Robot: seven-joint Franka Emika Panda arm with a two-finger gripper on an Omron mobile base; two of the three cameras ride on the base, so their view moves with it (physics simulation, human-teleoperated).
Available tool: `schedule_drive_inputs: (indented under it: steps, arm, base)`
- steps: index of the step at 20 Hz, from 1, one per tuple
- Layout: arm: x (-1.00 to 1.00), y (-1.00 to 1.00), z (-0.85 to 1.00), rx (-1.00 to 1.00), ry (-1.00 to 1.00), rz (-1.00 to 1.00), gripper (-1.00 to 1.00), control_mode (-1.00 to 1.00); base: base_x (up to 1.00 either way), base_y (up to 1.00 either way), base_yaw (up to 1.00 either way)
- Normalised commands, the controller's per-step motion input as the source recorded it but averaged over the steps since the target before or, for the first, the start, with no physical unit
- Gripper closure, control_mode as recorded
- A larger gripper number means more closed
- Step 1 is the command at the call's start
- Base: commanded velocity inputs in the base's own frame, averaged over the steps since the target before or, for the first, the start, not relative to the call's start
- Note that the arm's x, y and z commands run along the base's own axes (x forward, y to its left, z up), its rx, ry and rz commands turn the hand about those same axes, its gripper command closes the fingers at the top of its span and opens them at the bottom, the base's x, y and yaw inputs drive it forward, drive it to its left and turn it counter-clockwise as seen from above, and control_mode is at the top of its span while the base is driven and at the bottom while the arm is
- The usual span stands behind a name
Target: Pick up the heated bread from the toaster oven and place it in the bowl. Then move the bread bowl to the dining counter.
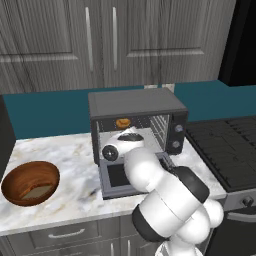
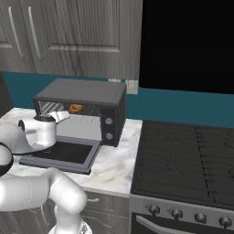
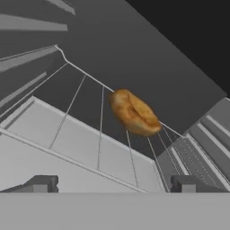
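Bread [image 3: 134,112], a small golden bun, sits on the wire rack [image 3: 99,134] inside the toaster oven [image 1: 135,107]. It looks light and soft, best pinched gently across its domed sides. Gripper [image 3: 114,184] jaws stand wide, empty, just short of it.

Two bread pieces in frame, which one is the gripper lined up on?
The golden-brown bun on the toaster oven rack, ahead of the open gripper. The pale flat piece lies in the wooden bowl.

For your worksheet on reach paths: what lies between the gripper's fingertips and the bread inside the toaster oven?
In the hand view, bare wire rack alone separates the open gripper from the bread; nothing blocks it.
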Motion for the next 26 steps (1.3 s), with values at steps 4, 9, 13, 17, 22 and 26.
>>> schedule_drive_inputs:
  steps: [4, 9, 13, 17, 22, 26]
  arm:
    - [0.15, 0.00, -0.14, -0.05, -0.05, 0.00, -1.00, -1.00]
    - [0.18, 0.00, -0.12, -0.04, -0.05, 0.00, -1.00, -1.00]
    - [0.10, 0.00, -0.09, -0.02, -0.04, 0.00, -1.00, -1.00]
    - [0.08, 0.00, -0.11, -0.01, -0.04, 0.00, 1.00, -1.00]
    - [0.06, 0.00, -0.02, 0.00, -0.01, 0.00, 1.00, -1.00]
    - [0.00, 0.00, 0.00, 0.00, 0.00, 0.00, 1.00, -1.00]
  base:
    - [0.00, 0.00, 0.00]
    - [0.00, 0.00, 0.00]
    - [0.00, 0.00, 0.00]
    - [0.00, 0.00, 0.00]
    - [0.00, 0.00, 0.00]
    - [0.00, 0.00, 0.00]
